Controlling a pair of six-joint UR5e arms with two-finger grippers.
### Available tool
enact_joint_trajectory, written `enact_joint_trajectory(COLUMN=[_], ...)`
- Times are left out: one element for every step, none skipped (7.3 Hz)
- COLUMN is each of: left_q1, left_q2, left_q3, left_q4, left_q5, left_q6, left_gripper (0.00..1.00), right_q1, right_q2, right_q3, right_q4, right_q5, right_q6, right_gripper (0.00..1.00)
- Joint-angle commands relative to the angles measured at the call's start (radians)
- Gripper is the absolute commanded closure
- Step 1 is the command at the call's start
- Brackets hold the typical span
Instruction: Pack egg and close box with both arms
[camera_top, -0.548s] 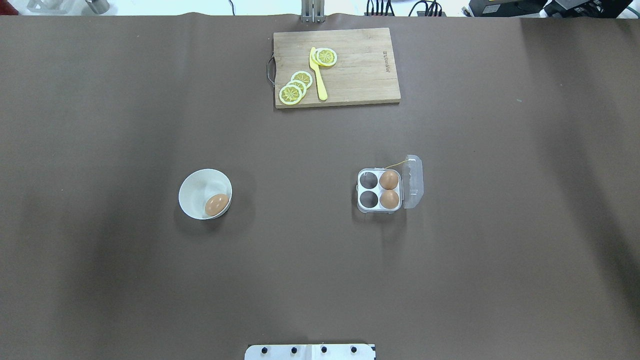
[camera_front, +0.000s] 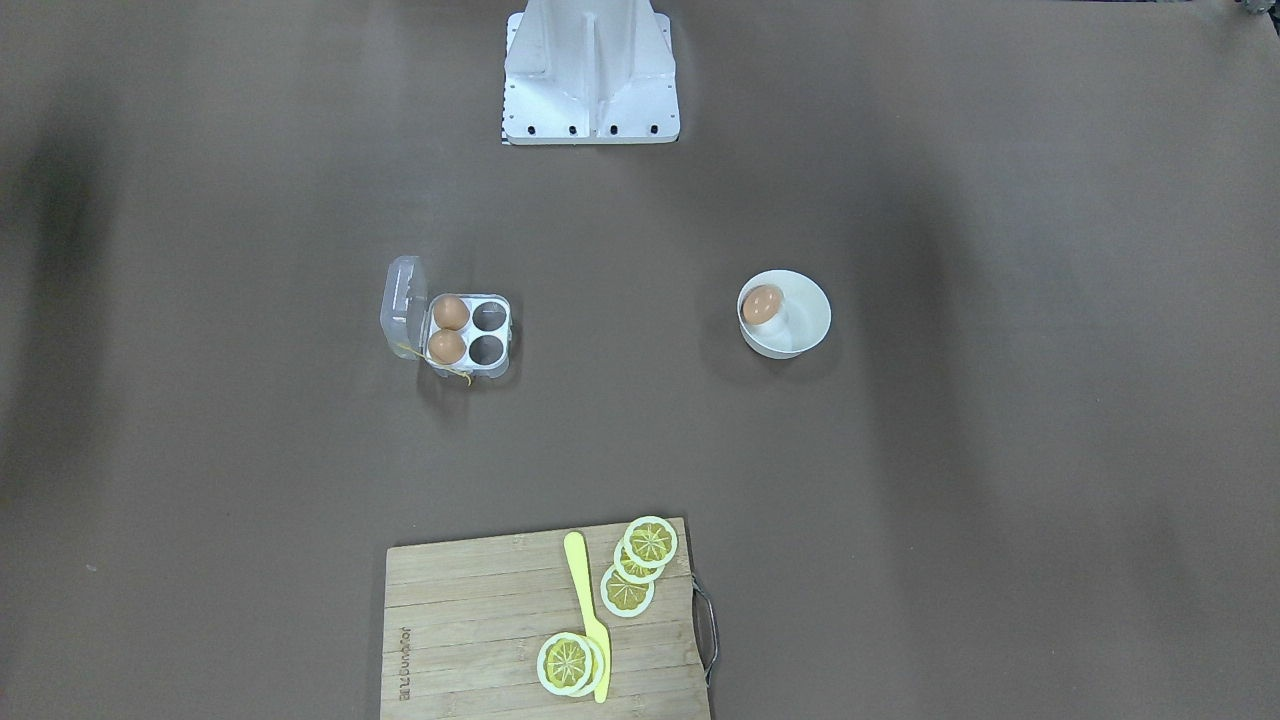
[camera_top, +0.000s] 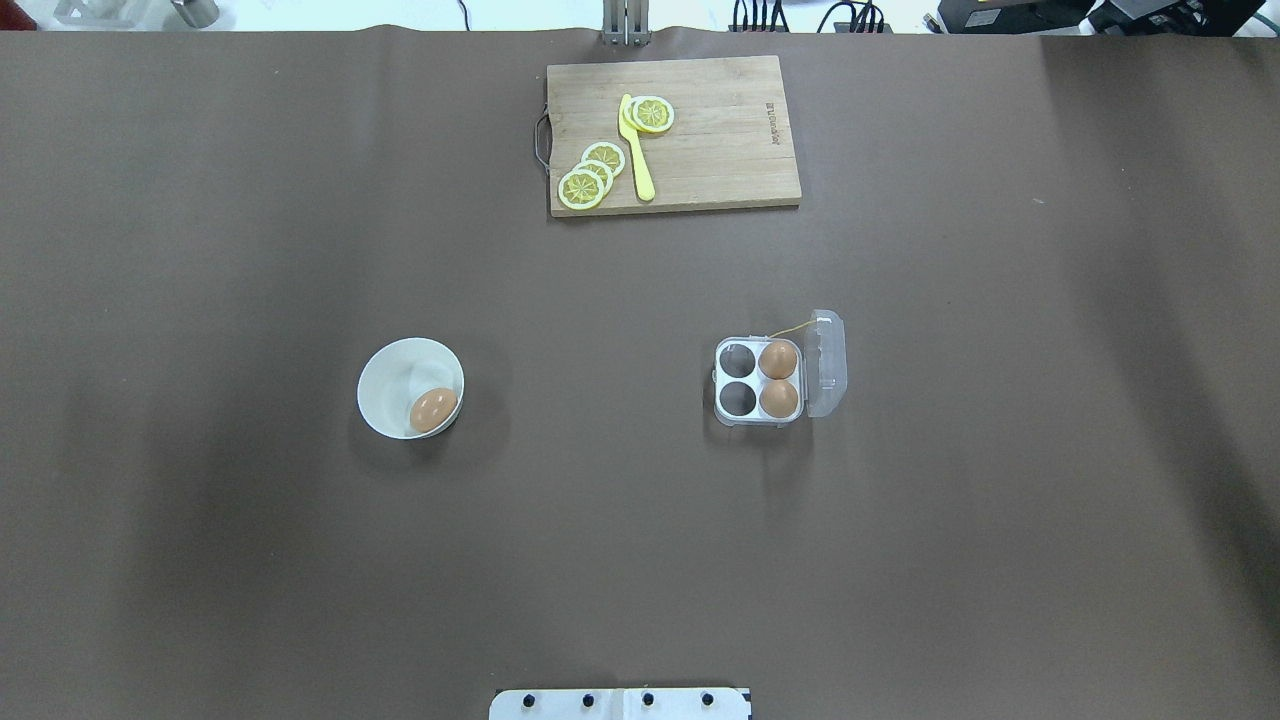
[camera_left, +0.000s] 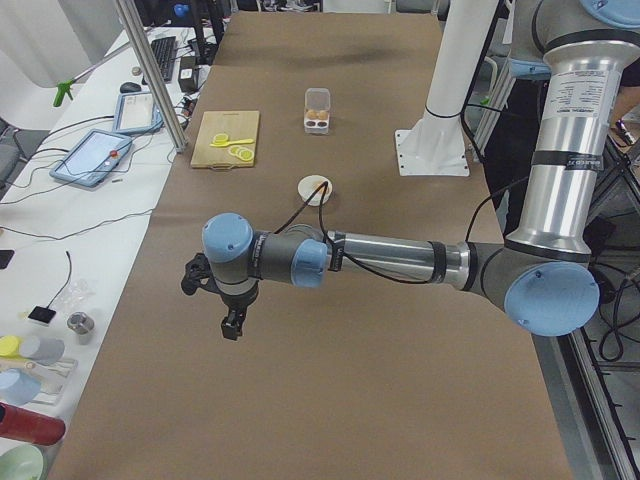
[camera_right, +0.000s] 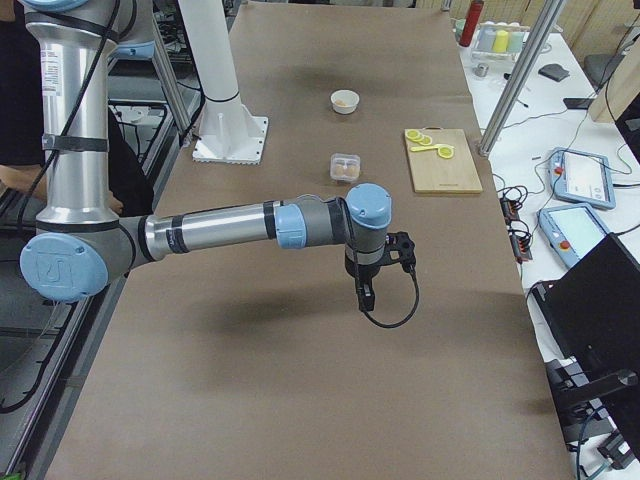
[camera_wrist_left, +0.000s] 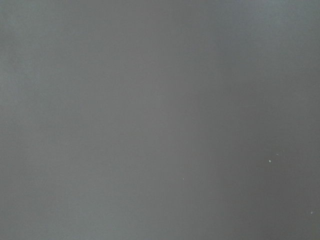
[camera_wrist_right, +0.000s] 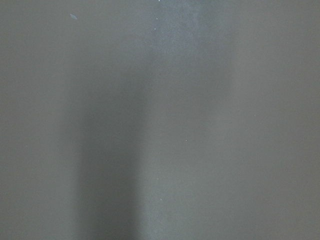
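Broad table (camera_top: 200, 560) under a plain brown cover, viewed from above, from across and from both ends. Two silver-grey arms with pale blue joints, left arm (camera_left: 380, 258) and right arm (camera_right: 220, 228), each stretched low over bare cover at its own end of the table, well apart from everything on it. Left gripper (camera_left: 232, 325) and right gripper (camera_right: 365, 298) black, pointing down, empty as far as the end views show; whether spread wide or drawn narrow, impossible to tell from there, and nothing but blank cover in both wrist views. Wooden cutting board (camera_top: 720, 150) at the far edge, carrying lemon slices (camera_top: 590, 175) and a yellow knife (camera_top: 634, 150). Round white bowl (camera_top: 395, 375) on the robot's left. Clear box (camera_top: 738, 398) on the robot's right, lid (camera_top: 826, 362) hinged open and standing up on the outer side, two eggs (camera_top: 778, 359) seated in the cells beside the lid, the two inner cells vacant, yellow thread (camera_top: 790, 330) trailing from a far corner. Lone egg (camera_top: 434, 409) for packing, orange-brown, lying on its side against the bowl's wall. Probably light, hard, smooth and rounded, so prone to slip or roll; best pinched gently across the narrow middle, approached from straight above to avoid the bowl's rim
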Motion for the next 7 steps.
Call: enact_joint_trajectory(left_q1=[0.016, 0.018, 0.065, 0.165, 0.239, 0.314, 0.440], left_q2=[-0.034, -0.026, -0.053, -0.111, -0.142, -0.170, -0.191], left_q3=[-0.060, -0.056, -0.062, -0.068, -0.092, -0.147, -0.165], left_q4=[-0.075, -0.153, -0.163, -0.162, -0.160, -0.156, -0.151], left_q5=[-0.070, -0.128, -0.132, -0.120, -0.106, -0.016, 0.088], left_q6=[-0.140, -0.152, -0.283, -0.342, -0.343, -0.366, -0.411], left_gripper=[0.02, 0.02, 0.02, 0.02, 0.02, 0.02, 0.02], right_q1=[0.000, 0.000, 0.002, 0.002, 0.002, 0.002, 0.002], right_q2=[0.000, 0.000, -0.003, -0.002, 0.000, 0.000, -0.002], right_q3=[0.000, 0.000, -0.001, -0.001, -0.003, -0.003, -0.004], right_q4=[0.000, 0.000, -0.001, -0.003, -0.003, -0.005, -0.005], right_q5=[0.000, 0.000, -0.003, -0.032, -0.049, -0.051, -0.051], right_q6=[0.000, 0.000, 0.000, 0.002, 0.002, 0.003, 0.003], right_gripper=[0.00, 0.00, 0.00, 0.00, 0.00, 0.00, 0.00])
